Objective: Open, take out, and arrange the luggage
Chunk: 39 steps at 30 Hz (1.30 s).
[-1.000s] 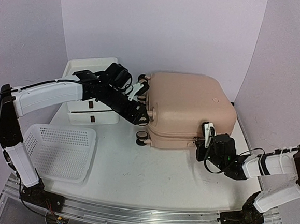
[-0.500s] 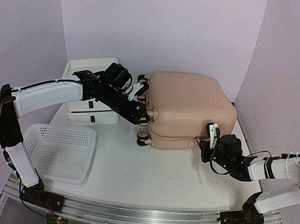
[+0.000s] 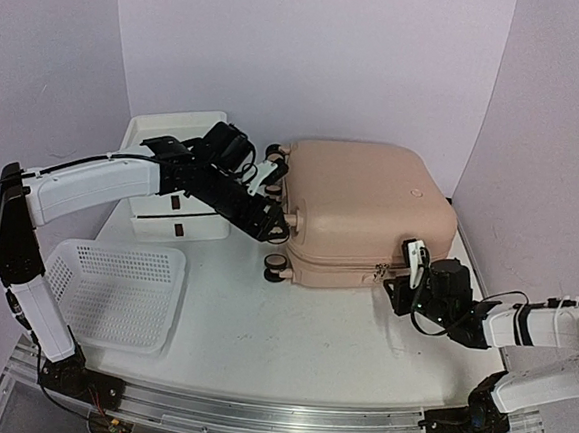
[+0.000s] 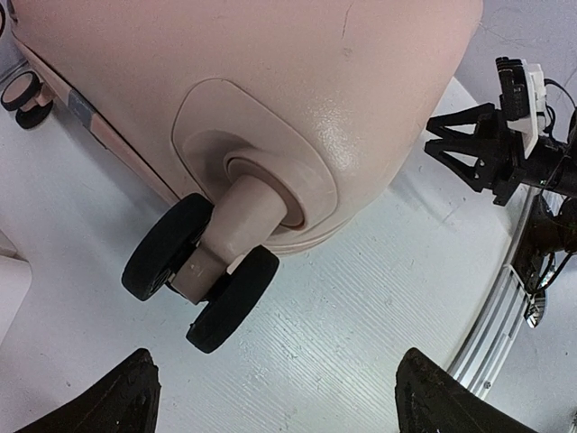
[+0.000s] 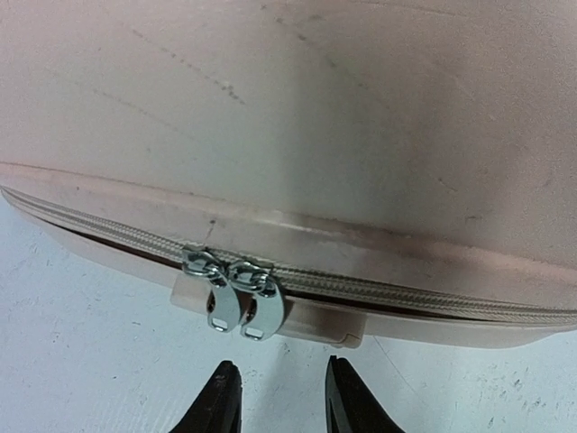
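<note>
Just below shiny zipper pulls (image 5: 233, 299) on smooth luggage (image 5: 343, 117), right hand (image 5: 275, 399) is parted (left hand (image 4: 281, 401) too).

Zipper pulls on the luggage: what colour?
Silver zipper pulls, clearest in the right wrist view.

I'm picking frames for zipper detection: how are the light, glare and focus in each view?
Top external: soft even light, the luggage sharp, the bottom rail looks bowed, likely lens distortion. Left wrist: a glossy highlight on the shell above the caster wheel; the left gripper shows as dark, soft tips. Right wrist: zipper pulls crisp with small glints, shadow under the shell.
</note>
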{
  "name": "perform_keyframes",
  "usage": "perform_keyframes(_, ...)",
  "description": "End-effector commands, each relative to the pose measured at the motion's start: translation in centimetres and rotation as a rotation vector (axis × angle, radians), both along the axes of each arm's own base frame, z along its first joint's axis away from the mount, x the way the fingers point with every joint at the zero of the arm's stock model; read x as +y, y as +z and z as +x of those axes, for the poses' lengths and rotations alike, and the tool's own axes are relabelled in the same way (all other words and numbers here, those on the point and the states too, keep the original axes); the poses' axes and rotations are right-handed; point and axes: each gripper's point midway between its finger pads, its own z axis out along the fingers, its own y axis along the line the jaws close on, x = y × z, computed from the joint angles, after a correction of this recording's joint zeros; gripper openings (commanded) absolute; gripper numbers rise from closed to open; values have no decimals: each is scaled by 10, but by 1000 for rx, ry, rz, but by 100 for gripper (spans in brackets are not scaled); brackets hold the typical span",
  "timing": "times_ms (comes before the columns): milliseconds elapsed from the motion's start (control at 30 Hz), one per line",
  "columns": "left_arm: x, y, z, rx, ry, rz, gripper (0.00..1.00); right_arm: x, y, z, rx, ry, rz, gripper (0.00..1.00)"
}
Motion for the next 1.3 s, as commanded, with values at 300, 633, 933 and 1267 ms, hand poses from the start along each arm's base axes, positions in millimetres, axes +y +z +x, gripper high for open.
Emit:
perform_keyframes(300, -13, 21, -2, -20, -14, -72, 89, 10, 28, 20, -108, -6, 53, 29)
perform_keyframes(633, -17, 20, -7, -16, -26, -74, 88, 9, 38, 30, -150, -48, 82, 24)
perform_keyframes(933, -16, 20, -9, -16, -24, -75, 88, 14, 35, 39, -125, -62, 103, 29)
perform_keyframes(1267, -18, 20, -11, -15, -26, -76, 88, 14, 32, 45, -111, -97, 119, 19)
